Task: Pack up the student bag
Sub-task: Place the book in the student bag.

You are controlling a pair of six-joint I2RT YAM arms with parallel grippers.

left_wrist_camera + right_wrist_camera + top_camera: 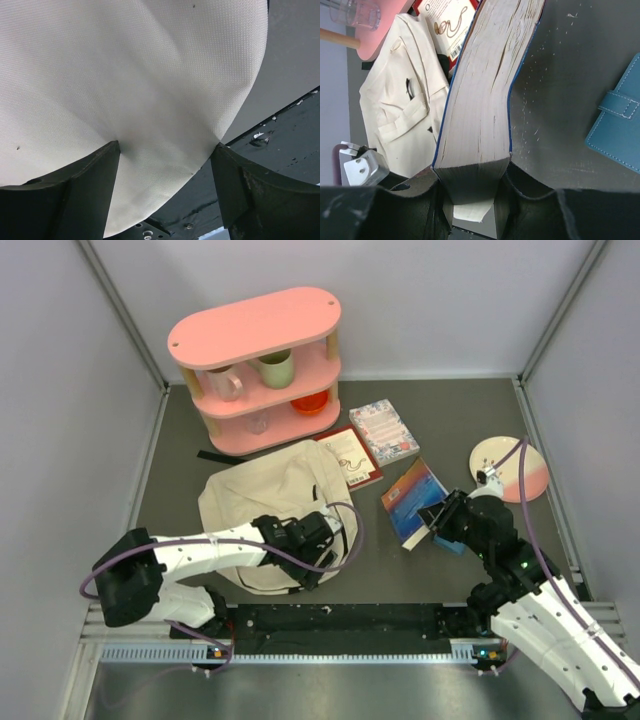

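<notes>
The cream student bag point(265, 505) lies flat at the table's centre-left. My left gripper point(318, 540) hangs over its near right edge. In the left wrist view the jaws stand wide apart with the bag's fabric point(140, 75) filling the space between them point(166, 145). My right gripper point(441, 518) is shut on a thick blue-covered book point(413, 500), holding it by its near end. The right wrist view shows the page block point(485, 90) clamped between both fingers point(474, 170). The bag also shows there on the left point(400, 100).
A pink three-tier shelf point(255, 330) with mugs stands at the back. A red book point(350, 455) and a floral book point(384, 430) lie right of the bag. A blue snap wallet point(617, 125) lies beside the right gripper. A pink-and-white plate point(510, 468) lies at the right.
</notes>
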